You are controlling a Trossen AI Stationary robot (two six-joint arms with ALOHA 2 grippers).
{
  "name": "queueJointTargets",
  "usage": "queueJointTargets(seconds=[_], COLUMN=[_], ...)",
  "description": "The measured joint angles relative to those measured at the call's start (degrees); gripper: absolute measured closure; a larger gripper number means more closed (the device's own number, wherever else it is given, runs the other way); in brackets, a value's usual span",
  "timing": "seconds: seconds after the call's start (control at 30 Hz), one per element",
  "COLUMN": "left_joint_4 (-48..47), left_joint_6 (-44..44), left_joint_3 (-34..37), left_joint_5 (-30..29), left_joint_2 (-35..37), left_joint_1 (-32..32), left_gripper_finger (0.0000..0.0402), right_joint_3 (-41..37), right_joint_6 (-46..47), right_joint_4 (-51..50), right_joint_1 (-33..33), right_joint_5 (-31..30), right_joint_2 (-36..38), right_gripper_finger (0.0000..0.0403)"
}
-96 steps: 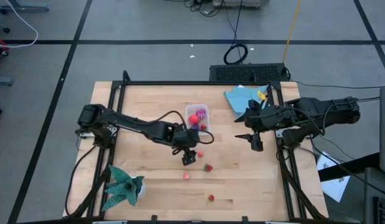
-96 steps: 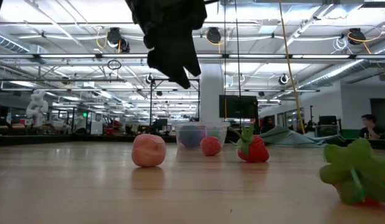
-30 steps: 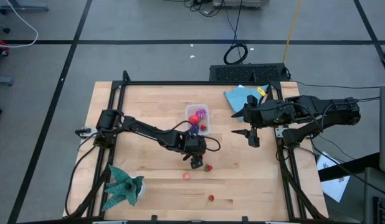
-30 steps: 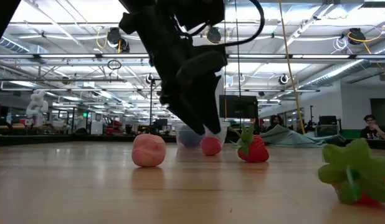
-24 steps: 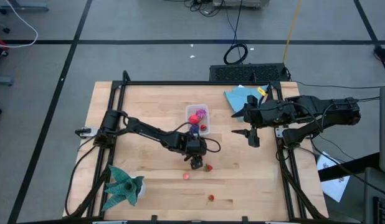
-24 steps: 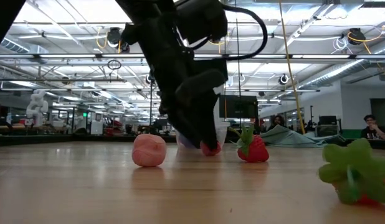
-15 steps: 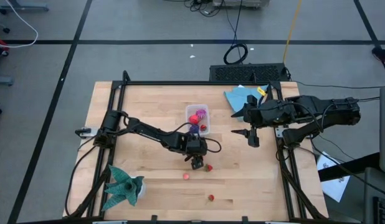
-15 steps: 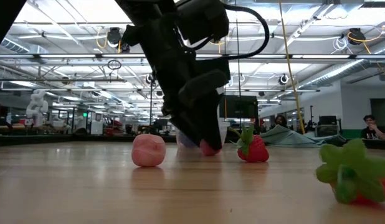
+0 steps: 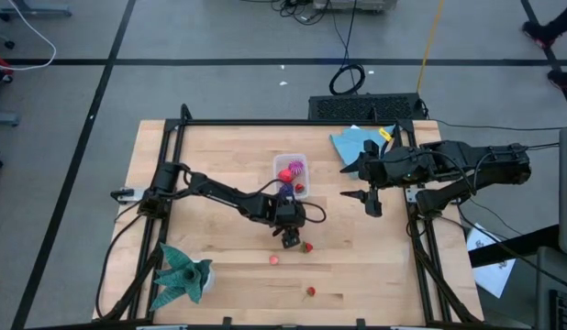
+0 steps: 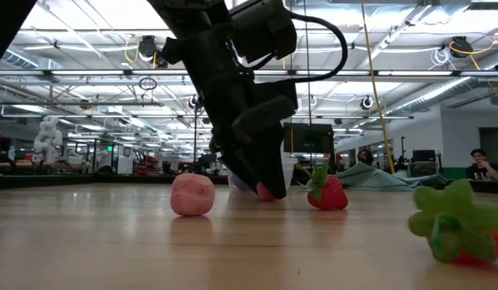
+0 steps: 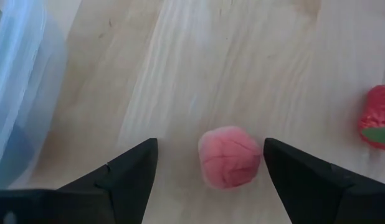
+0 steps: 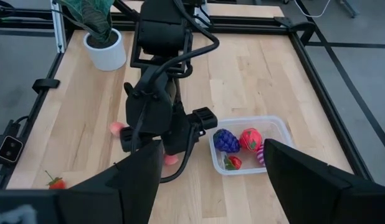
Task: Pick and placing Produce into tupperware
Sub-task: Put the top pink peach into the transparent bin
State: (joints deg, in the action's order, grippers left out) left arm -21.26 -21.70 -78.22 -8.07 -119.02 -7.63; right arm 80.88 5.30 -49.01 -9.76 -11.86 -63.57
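Note:
My left gripper [image 9: 291, 240] is open and low over the table, just near of the tupperware [image 9: 291, 174]. Its fingers stand on either side of a small round pink-red fruit [image 11: 230, 157] without touching it; in the low view the gripper [image 10: 261, 173] half hides that fruit [image 10: 266, 192]. The clear tub [image 12: 276, 127] holds a purple fruit [image 12: 227, 140], a red one [image 12: 250, 138] and a small strawberry [image 12: 232, 162]. Loose on the table lie a strawberry [image 9: 307, 246], a pink fruit [image 9: 275, 259] and another strawberry [image 9: 311, 291]. My right gripper [image 9: 373, 209] waits open above the table's right side.
A teal-green leafy thing in a white pot [image 9: 181, 275] stands at the near left corner. A light blue cloth [image 9: 357, 144] lies at the far right corner. Black frame rails [image 9: 173, 156] run along the table's edges. Bare wood lies between the two grippers.
My left gripper has come down most of the way toward the table over the pink-red fruit, which it now hides more in the low view. The fruit has stayed where it was.

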Motion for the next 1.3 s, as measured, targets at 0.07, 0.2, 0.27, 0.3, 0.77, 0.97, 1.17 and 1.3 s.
queueJointTargets(seconds=[0.07, 0.2, 0.27, 0.3, 0.77, 0.97, 1.17, 1.3], left_joint_4=[0.0, 0.3, 0.5, 0.5, 1.5, 1.4, 1.4, 1.3], left_joint_6=[0.0, 0.2, 0.1, 0.2, 0.0, 0.0, -0.1, -0.4], left_joint_3=[0.0, 0.0, 0.0, 0.0, 0.0, 0.0, 0.0, 0.0], left_joint_5=[0.0, 1.2, 1.7, 1.7, 1.8, 1.8, 1.8, 1.8], left_joint_2=[0.0, 0.0, 0.0, 0.0, 0.0, 0.0, 0.0, 1.1], left_joint_1=[0.0, 0.0, 0.0, 0.0, 0.0, 0.0, 0.0, 0.0], left_gripper_finger=[0.0113, 0.0150, 0.0172, 0.0182, 0.0266, 0.0274, 0.0274, 0.0275], right_joint_3=[0.0, 0.0, 0.0, 0.0, 0.0, 0.0, 0.0, 0.0], right_joint_6=[0.0, 0.0, 0.0, 0.0, 0.0, 0.0, 0.0, 0.0], right_joint_4=[0.0, 0.0, 0.0, 0.0, 0.0, 0.0, -0.1, -0.1], right_joint_1=[0.0, 0.0, 0.0, 0.0, 0.0, 0.0, 0.0, 0.0], right_joint_5=[0.0, 0.0, 0.0, 0.0, 0.0, 0.0, 0.0, 0.0], right_joint_2=[0.0, 0.0, 0.0, 0.0, 0.0, 0.0, 0.0, 0.0], right_gripper_finger=[0.0133, 0.0133, 0.0133, 0.0133, 0.0133, 0.0133, 0.0133, 0.0133])
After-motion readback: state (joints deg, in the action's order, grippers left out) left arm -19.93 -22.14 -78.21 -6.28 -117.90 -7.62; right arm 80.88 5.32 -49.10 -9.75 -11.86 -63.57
